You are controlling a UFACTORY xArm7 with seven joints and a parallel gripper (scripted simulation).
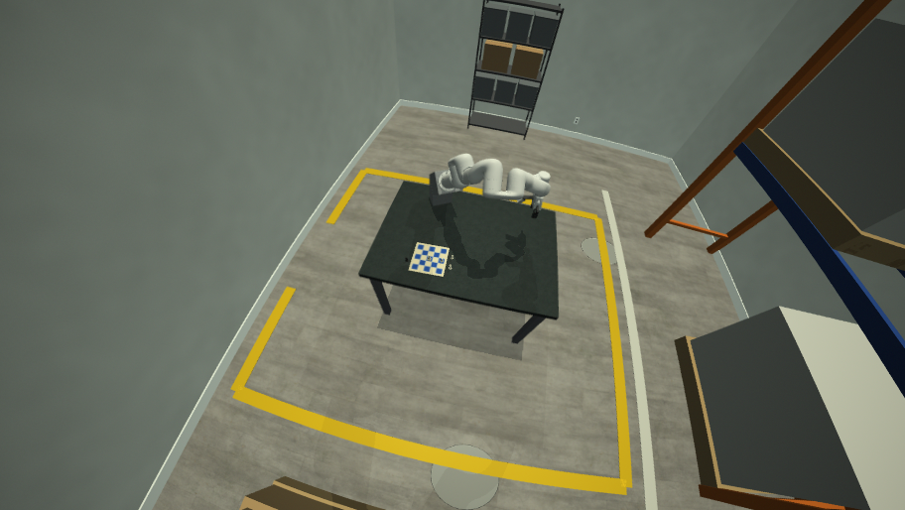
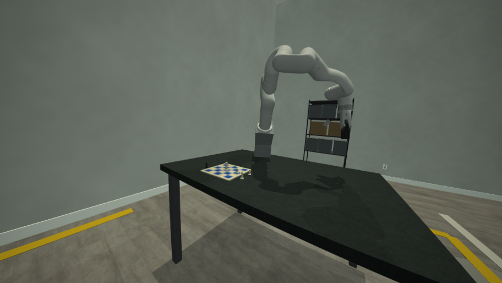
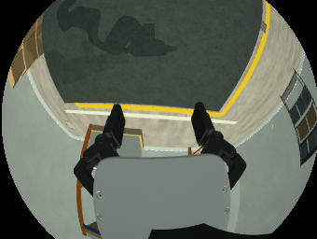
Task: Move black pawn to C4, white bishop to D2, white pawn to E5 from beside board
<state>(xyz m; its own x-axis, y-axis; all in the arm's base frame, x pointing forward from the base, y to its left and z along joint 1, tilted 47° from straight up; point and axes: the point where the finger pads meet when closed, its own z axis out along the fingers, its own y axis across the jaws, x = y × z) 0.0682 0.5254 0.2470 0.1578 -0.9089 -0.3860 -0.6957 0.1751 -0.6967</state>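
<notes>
A small blue-and-cream chessboard (image 1: 432,259) lies near the left front of the black table; it also shows in the exterior view (image 2: 225,170). A black pawn (image 1: 407,259) (image 2: 206,164) stands off the board's left edge. Two white pieces (image 1: 451,262) stand off its right edge (image 2: 245,174); which is the bishop is too small to tell. A few pieces stand on the board. My gripper (image 1: 535,211) (image 2: 345,132) hangs high over the table's far right edge, far from the board. In the wrist view its fingers are open and empty.
The arm's base (image 2: 263,145) sits at the table's back edge. A metal shelf with boxes (image 2: 328,129) stands by the back wall. Yellow floor tape (image 1: 613,354) rings the table. Wooden racks (image 1: 792,158) stand to the right.
</notes>
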